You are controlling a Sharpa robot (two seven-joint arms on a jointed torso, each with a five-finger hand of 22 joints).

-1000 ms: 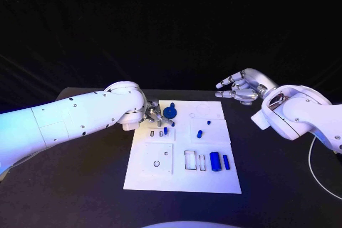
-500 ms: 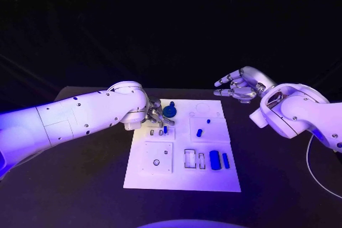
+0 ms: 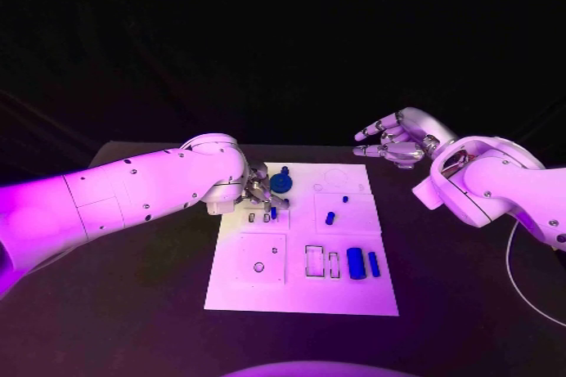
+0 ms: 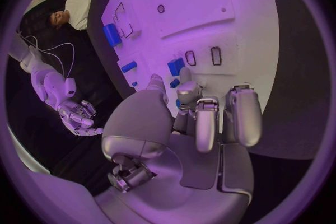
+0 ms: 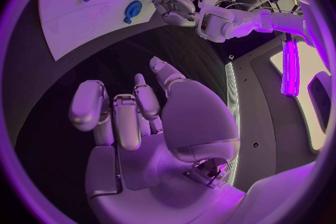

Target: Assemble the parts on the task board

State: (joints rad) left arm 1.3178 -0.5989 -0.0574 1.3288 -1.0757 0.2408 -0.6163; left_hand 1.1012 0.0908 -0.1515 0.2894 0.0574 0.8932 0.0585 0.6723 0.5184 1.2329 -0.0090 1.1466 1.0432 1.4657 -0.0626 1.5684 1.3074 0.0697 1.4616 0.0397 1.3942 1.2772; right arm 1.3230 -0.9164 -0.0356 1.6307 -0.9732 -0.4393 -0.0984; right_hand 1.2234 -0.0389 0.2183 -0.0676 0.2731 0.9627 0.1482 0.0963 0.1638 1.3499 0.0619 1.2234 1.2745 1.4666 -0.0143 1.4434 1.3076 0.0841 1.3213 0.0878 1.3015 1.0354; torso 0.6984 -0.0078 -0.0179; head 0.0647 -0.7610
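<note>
Peg [image 3: 274, 214] upright in the task board, not yet pinched by our left hand [image 3: 259, 194] beside it; right hand [image 3: 397, 144] spread empty, well apart.

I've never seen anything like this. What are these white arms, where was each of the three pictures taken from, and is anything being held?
It is a robot with two white arms ending in silver many-fingered hands. One picture looks down from its head; the two round ones come from cameras at its wrists. On the black table lies a white plate, the task board, carrying small blue parts such as a round blue disc and a blue cylinder. The left hand reaches onto the board and has its fingertips beside a small blue piece, not yet pinching it, above two small slots. The right hand hovers open beyond the board, holding nothing.
</note>
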